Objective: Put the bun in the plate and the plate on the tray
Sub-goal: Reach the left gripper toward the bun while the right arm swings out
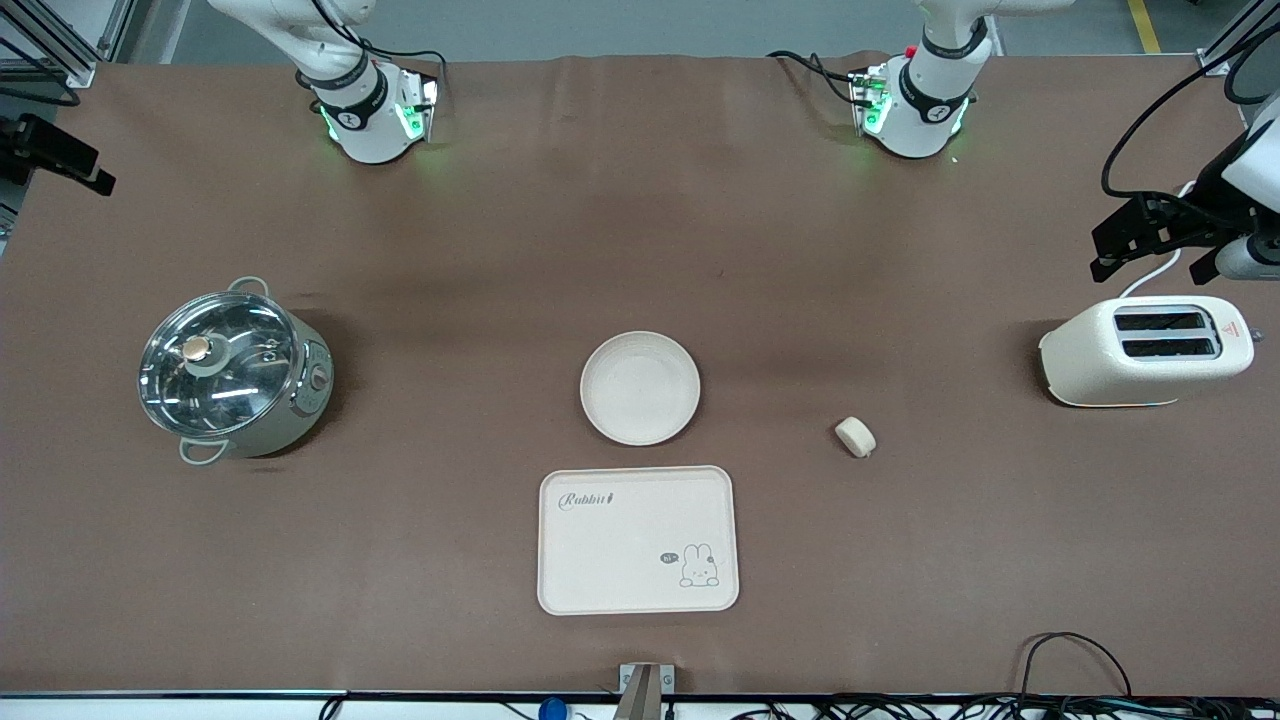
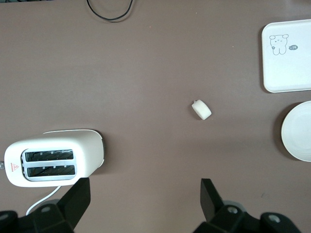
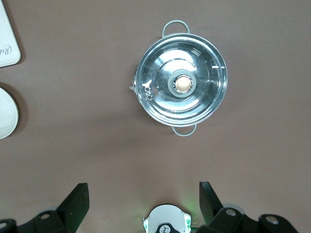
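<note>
The bun [image 1: 855, 437] lies on the brown table, apart from the plate [image 1: 640, 388], toward the left arm's end. The plate is empty. The tray [image 1: 638, 540] lies just nearer to the front camera than the plate and is empty too. My left gripper [image 2: 145, 206] is open and empty, high over the table; its wrist view shows the bun [image 2: 201, 109], the tray [image 2: 291, 63] and the plate [image 2: 299, 131]. My right gripper [image 3: 143, 206] is open and empty, high over the table. Its wrist view shows edges of the tray [image 3: 7, 43] and the plate [image 3: 6, 114].
A steel pot with a glass lid [image 1: 232, 370] stands toward the right arm's end; it also shows in the right wrist view [image 3: 182, 80]. A cream toaster [image 1: 1150, 350] stands toward the left arm's end; it also shows in the left wrist view [image 2: 53, 158].
</note>
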`<state>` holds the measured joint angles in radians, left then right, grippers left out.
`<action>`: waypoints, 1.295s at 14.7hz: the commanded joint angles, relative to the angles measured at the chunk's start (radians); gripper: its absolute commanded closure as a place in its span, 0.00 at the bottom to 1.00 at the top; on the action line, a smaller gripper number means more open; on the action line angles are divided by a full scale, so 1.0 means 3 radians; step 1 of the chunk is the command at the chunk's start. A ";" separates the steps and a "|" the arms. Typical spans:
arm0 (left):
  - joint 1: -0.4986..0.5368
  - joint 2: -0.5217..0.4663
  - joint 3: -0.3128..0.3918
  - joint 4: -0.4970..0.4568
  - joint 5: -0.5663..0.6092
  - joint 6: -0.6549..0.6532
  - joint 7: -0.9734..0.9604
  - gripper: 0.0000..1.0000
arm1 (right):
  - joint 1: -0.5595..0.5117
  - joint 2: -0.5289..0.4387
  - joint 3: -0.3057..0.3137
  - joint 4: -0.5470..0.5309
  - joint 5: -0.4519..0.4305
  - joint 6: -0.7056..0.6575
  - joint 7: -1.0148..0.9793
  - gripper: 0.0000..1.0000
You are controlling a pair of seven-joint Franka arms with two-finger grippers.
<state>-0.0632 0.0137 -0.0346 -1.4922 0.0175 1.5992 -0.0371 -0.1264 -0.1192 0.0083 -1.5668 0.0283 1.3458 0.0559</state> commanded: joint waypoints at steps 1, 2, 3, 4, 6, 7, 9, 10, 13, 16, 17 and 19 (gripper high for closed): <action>0.0001 0.0031 0.0018 0.0096 -0.0007 -0.0084 0.0057 0.00 | -0.0059 -0.0027 0.0034 -0.0023 0.0018 0.0029 -0.0023 0.00; 0.0001 0.0031 0.0023 0.0101 -0.0007 -0.0084 0.0052 0.00 | -0.0054 -0.0022 0.0034 -0.0028 0.0033 0.0034 -0.0023 0.00; -0.0004 0.0031 0.0018 0.0101 -0.0027 -0.0084 0.0042 0.00 | -0.0034 -0.0022 0.0044 -0.0034 0.0044 0.0034 -0.0018 0.00; -0.0009 0.0031 0.0018 0.0101 -0.0018 -0.0084 0.0032 0.00 | 0.0027 -0.0022 0.0064 -0.0029 0.0039 0.0019 -0.0028 0.00; -0.0004 0.0072 0.0018 0.0101 -0.0058 -0.0079 0.0047 0.00 | 0.0241 0.0039 0.0064 -0.0049 0.0099 0.0049 0.0023 0.00; -0.0065 0.0128 -0.0002 0.0061 -0.0058 -0.0079 0.0037 0.00 | 0.0359 0.0191 0.0059 -0.0095 0.0252 0.0131 0.0028 0.00; -0.0162 0.0494 -0.0099 0.0060 -0.0058 0.0012 0.0032 0.00 | 0.0512 0.0503 0.0059 -0.0161 0.0422 0.0325 0.0034 0.00; -0.0198 0.0684 -0.0155 0.0040 -0.0063 0.0139 -0.0009 0.00 | 0.0615 0.0601 0.0059 -0.0217 0.0463 0.0472 0.0049 0.00; -0.0265 0.1190 -0.0243 -0.0347 -0.0069 0.0986 -0.0289 0.00 | 0.0845 0.0694 0.0059 -0.0620 0.0657 0.1126 0.0523 0.00; -0.0234 0.1477 -0.0309 -0.0787 -0.0074 0.1841 -0.0331 0.00 | 0.1009 0.0964 0.0059 -0.0831 0.0800 0.1628 0.0601 0.00; -0.0239 0.1519 -0.0314 -0.0935 -0.0089 0.2096 -0.0331 0.00 | 0.1030 0.1102 0.0064 -0.0902 0.0882 0.1847 0.0601 0.00; -0.0239 0.1595 -0.0324 -0.1176 -0.0114 0.2536 -0.0336 0.00 | 0.1142 0.1205 0.0064 -0.1015 0.1071 0.2201 0.0601 0.00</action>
<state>-0.1472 0.5241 -0.1163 -1.7570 0.0058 2.2628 -0.1336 0.1888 0.2221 0.0335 -1.8331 0.2902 1.9244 0.2267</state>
